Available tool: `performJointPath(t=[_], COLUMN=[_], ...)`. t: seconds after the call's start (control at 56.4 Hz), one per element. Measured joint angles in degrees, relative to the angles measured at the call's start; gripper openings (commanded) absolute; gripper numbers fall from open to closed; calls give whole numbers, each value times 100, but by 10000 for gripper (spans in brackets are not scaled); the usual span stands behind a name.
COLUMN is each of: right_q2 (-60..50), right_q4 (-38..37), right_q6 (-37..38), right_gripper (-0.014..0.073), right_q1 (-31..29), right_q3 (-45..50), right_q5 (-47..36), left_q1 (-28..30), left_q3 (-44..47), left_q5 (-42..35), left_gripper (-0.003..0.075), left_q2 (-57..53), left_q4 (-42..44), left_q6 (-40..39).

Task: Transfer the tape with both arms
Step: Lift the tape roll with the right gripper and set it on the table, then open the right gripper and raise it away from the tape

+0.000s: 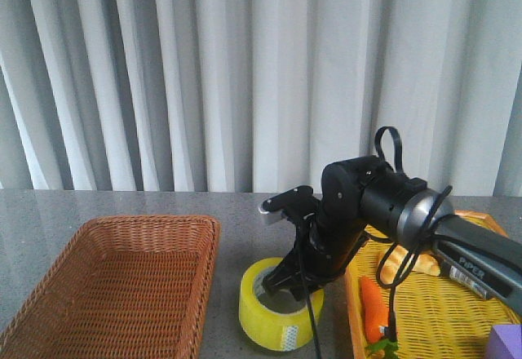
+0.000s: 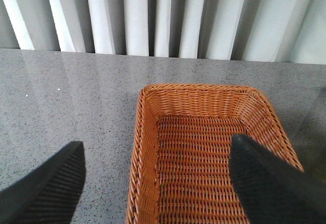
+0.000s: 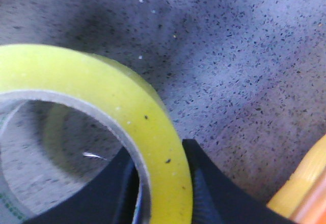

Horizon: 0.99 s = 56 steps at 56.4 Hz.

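The tape [image 1: 277, 314] is a yellow-green roll with a pale inner core, held tilted above the grey table between the basket and the yellow tray. My right gripper [image 1: 294, 281] reaches down into it. In the right wrist view one finger stands inside the core and the other outside, pressed against the tape [image 3: 102, 91] wall, so the right gripper [image 3: 160, 155] is shut on it. My left gripper [image 2: 158, 152] hangs open over the left rim of the wicker basket [image 2: 198, 87], with nothing between its fingers [image 2: 51, 183]. The left arm is out of the front view.
The brown wicker basket [image 1: 122, 228] sits at the front left. A yellow mesh tray [image 1: 440, 310] at the right holds a carrot [image 1: 373, 306], a pastry [image 1: 408, 265] and a purple block [image 1: 507, 343]. Grey curtains hang behind the table.
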Motion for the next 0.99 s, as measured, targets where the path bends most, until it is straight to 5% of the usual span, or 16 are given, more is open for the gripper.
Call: performJointPath(t=[0.408, 0.798, 0.994], right_q2=[399, 465, 448], right_q4=[-233, -179, 45], right_q6=[6, -6, -27], right_gripper=[105, 398, 427], right_q1=[0, 0, 0], right_q3=[0, -246, -324], right_q5=[-191, -272, -289], left_q1=[0, 0, 0], left_q3=[0, 0, 0], left_q5=[73, 89, 89], left_gripper=[571, 571, 571], left_q2=[0, 0, 0], left_q4=[0, 0, 0], left_q6=[0, 0, 0])
